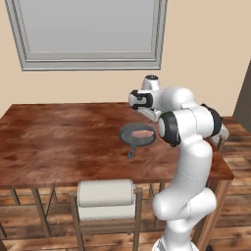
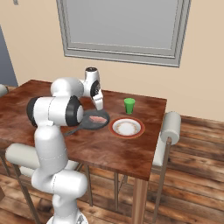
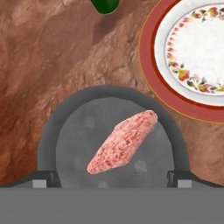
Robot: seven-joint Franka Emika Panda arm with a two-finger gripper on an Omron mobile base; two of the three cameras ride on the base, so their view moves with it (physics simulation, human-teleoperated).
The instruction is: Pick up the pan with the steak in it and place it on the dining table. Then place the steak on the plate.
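The dark grey pan rests on the reddish-brown dining table, its short handle pointing toward the table's front edge. The pinkish-red steak lies flat inside it. Beside the pan sits the red-rimmed plate with nothing on it. My gripper hangs just above the pan, pointing down, open, with nothing between its fingers. Its two fingertips straddle the pan's width in the hand view.
A small green cup stands behind the plate. Cushioned chairs are tucked in at the table's front side and its right end. A window is on the wall beyond the table.
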